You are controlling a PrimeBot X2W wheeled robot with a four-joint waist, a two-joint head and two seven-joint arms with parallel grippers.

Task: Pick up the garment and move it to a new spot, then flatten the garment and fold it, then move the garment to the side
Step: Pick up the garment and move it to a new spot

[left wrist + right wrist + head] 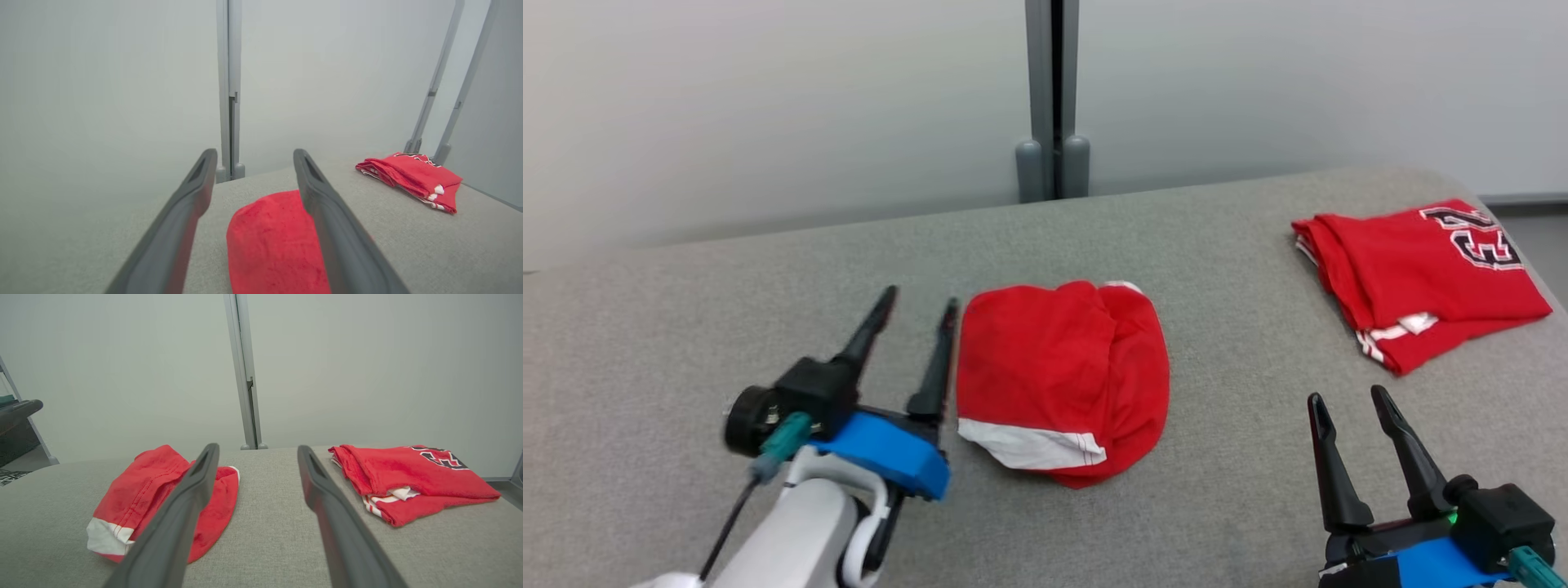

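Left claw, released, hangs beside garment's left edge; right claw released, well apart.

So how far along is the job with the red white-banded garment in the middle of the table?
Done: no folding yet; the red white-banded garment lies bunched up on the grey fabric table. In hand: nothing. The left gripper stands open at its left edge and the right gripper is open, apart from it. Left: flattening and folding it, then moving it aside, perhaps toward the red numbered jersey.

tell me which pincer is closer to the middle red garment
Left. The left pincer sits right beside the garment, at its left edge; the right pincer is off to its right.
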